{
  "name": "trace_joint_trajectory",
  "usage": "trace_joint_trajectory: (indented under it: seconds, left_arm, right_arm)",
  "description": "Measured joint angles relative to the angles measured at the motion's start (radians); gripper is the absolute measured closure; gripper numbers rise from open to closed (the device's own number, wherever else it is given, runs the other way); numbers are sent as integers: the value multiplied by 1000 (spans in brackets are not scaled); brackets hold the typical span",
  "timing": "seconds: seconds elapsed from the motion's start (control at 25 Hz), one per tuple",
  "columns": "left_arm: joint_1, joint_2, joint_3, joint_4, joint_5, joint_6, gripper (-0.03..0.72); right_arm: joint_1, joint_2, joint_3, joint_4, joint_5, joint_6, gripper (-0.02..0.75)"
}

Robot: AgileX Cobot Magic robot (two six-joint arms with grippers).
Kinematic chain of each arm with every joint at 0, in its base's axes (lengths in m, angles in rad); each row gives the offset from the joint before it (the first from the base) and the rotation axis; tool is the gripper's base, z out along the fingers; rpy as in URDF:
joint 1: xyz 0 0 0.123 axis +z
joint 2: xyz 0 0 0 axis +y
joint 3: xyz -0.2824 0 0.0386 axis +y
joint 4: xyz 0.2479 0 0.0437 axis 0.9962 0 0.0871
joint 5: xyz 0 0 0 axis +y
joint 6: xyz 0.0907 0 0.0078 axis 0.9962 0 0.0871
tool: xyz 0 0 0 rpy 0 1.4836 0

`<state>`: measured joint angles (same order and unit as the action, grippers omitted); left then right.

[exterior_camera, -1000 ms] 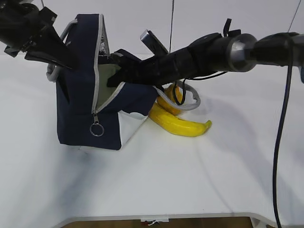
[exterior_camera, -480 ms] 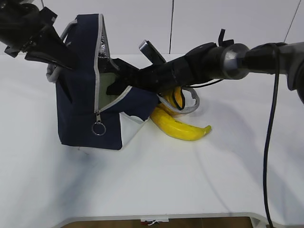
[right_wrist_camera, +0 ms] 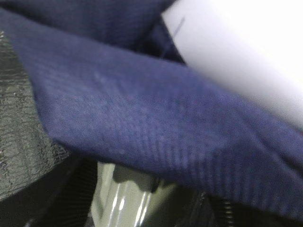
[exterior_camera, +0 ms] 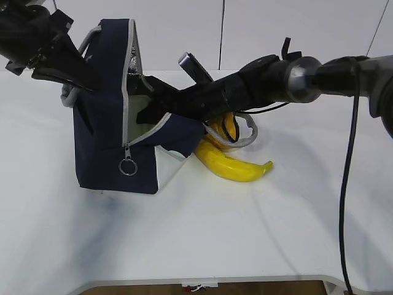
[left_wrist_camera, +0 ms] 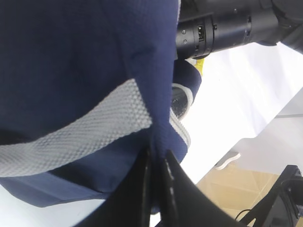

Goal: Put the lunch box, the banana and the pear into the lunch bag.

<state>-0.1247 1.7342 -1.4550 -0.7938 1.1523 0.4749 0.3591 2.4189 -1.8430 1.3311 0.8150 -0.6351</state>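
Lunch bag: navy, lying tipped with its opening facing right, zipper flap folded back, silver lining showing.

Left gripper: fingers pressed together on a fold of the bag's navy fabric beside the grey handle, holding the mouth up. No change over the last second.

Right gripper: reached deep into the bag's mouth, pushed a little further in than a second ago. Fingers stand partway apart; whether they still hold something I cannot tell.

Lunch box: a pale green lid seen under the fabric in the right wrist view, so it sits inside the bag at the gripper; likely being set down there.

Banana: on the table just right of the bag, not yet packed.

Pear: behind the banana, under the arm, also still out.
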Motion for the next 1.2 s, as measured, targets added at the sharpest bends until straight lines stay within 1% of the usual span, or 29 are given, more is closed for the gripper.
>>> trace_joint_trajectory:
  seconds: [0.12, 0.24, 0.36, 0.44, 0.52, 0.76, 0.84, 1.2]
  left_arm:
    - [0, 0, 0, 0, 4, 0, 693]
    - [0, 0, 0, 4, 6, 0, 693]
    - [0, 0, 0, 4, 8, 0, 693]
    - [0, 0, 0, 6, 8, 0, 693]
    - [0, 0, 0, 10, 9, 0, 693]
    - [0, 0, 0, 15, 15, 0, 694]
    - [0, 0, 0, 15, 15, 0, 694]
    - [0, 0, 0, 30, 20, 0, 694]
  right_arm:
    - [0, 0, -6, -29, 13, 23, 281]
    - [0, 0, -8, -48, 31, 43, 204]
    - [0, 2, -16, -54, 41, 54, 172]
    - [0, 6, -33, -68, 58, 61, 167]
    - [0, 12, -67, -109, 85, 85, 162]
    - [0, 24, -220, -364, 181, 233, 160]
    - [0, 24, -272, -418, 215, 268, 158]
    - [0, 24, -471, -572, 391, 371, 155]
